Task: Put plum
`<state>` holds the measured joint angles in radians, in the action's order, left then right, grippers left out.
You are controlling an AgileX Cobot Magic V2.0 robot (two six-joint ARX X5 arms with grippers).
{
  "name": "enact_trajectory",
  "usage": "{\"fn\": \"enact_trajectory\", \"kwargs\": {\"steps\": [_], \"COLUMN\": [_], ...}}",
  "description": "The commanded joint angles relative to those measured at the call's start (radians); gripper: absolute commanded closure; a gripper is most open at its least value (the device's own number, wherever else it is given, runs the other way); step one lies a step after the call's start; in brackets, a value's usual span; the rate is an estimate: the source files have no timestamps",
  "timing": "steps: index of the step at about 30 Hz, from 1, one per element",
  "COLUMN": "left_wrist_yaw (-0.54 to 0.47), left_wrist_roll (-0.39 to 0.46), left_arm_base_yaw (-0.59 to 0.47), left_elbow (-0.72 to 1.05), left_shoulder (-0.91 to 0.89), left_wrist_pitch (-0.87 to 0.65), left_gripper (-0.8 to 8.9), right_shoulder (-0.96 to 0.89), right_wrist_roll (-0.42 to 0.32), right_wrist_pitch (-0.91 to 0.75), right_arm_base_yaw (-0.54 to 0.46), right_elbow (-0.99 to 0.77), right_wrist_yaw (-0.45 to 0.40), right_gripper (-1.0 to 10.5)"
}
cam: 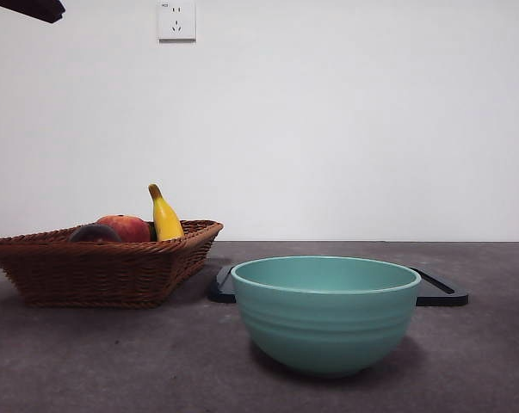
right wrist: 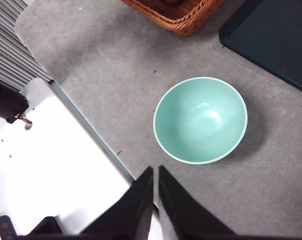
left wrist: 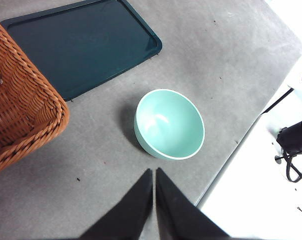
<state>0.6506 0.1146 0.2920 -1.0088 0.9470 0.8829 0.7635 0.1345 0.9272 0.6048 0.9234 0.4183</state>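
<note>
One tray (cam: 440, 292), one basket (cam: 104, 267) and one bowl (cam: 326, 314) sit on the table. One plum (cam: 94, 233) lies in the basket at left, well apart from both clenched grippers, left (left wrist: 154, 172) and right (right wrist: 155, 170).

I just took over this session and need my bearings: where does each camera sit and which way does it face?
Front: low at table height, level across the bowl, basket, plum; a black arm tip at the top corner.
Left wrist: looks down past the shut left gripper at bowl, tray.
Right wrist: looks down past the shut right gripper.
All three share the bowl.
</note>
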Motion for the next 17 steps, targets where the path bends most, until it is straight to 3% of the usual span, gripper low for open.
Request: {"fn": "enact_trajectory", "kwargs": {"steps": [1, 12, 17], "left_wrist_yaw": [0.002, 0.002, -0.023], "left_wrist_roll": [0.012, 0.013, 0.061], "left_arm_base_yaw": [0.004, 0.004, -0.025], "left_elbow": [-0.019, -0.019, -0.014], "left_shoulder": [0.007, 0.003, -0.041], "left_wrist_pitch": [-0.009, -0.029, -0.161], "left_gripper": [8.07, 8.07, 8.07], "right_shoulder": [0.006, 0.006, 0.006], "right_wrist_roll": [-0.012, -0.012, -0.012], "right_wrist_pitch": [-0.007, -0.007, -0.007], "right_arm_base_yaw": [0.006, 0.006, 0.006], "right_elbow": [0.021, 0.021, 0.021], "right_wrist_yaw": [0.0, 0.0, 0.0], "right_gripper": [9.4, 9.4, 9.4]}}
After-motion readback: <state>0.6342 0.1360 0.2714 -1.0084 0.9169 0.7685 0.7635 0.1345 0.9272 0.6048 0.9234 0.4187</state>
